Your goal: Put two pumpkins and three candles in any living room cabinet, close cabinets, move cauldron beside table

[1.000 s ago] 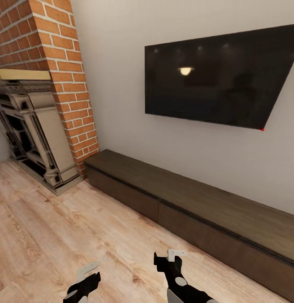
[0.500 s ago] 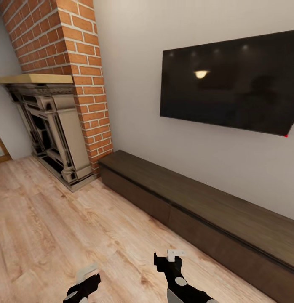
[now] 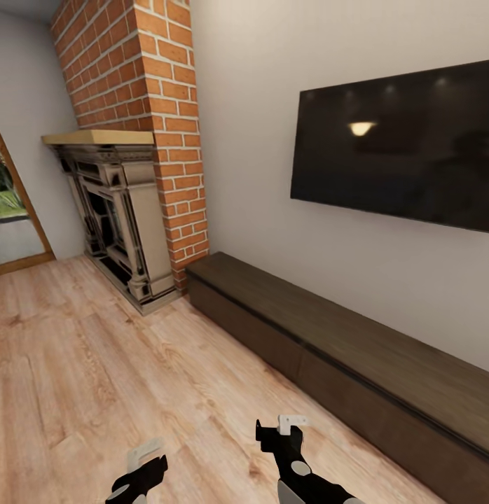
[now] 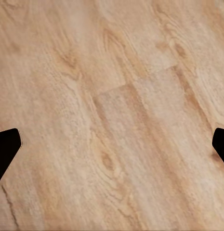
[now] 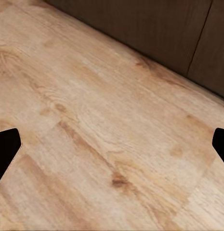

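- The cabinet (image 3: 356,353) is the one thing here that could hold anything: a long, low, dark-brown unit running along the wall under the TV (image 3: 405,150). Its fronts sit flush and shut, so I cannot see inside.
- Nothing lies on the cabinet's top.
- From my right wrist, the cabinet's dark front (image 5: 155,33) stands at the far edge of the floor, with a thin vertical seam between two panels.
- My left gripper (image 3: 143,465) hangs low over the wood floor (image 3: 97,364), well apart from the cabinet. From the wrist I see only the two black fingertips (image 4: 6,149) at opposite edges of the picture, spread wide, with bare planks between them. It holds nothing and touches nothing.
- My right gripper (image 3: 283,430) hangs over the floor nearer the cabinet, though apart from it. Its black fingertips (image 5: 6,147) also sit at opposite edges of the wrist picture, spread wide over bare boards, with nothing between them.
- At the cabinet's left end stands the red-brick chimney (image 3: 146,105), with the ornate cream fireplace (image 3: 118,210) set into it under a pale wood mantel.
- Past the fireplace, at the far left, a wood-framed opening (image 3: 10,210) shows some green outside.
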`<state>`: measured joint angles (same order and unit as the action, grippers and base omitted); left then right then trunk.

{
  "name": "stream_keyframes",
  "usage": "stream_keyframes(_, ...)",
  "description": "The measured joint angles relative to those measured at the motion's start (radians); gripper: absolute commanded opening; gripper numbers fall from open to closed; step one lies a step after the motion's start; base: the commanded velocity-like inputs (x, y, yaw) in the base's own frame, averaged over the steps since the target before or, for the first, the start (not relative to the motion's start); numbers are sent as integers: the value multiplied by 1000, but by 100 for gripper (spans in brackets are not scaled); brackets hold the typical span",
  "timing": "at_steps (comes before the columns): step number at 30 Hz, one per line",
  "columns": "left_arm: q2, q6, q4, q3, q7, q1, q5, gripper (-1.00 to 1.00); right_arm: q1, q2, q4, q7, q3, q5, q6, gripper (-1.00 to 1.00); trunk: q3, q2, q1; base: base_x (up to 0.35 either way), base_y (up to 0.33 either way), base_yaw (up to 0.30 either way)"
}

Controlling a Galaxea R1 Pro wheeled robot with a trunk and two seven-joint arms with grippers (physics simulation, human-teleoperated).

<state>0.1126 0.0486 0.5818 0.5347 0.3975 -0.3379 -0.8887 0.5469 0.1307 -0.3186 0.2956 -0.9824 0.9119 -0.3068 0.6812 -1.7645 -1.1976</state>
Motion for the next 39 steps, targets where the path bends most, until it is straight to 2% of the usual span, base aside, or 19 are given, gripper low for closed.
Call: stream_keyframes(39, -2, 3, -23, -2, -2, 0, 0, 100, 1, 0, 0, 1, -1, -2, 0, 100, -48, 0, 0, 0, 0, 206)
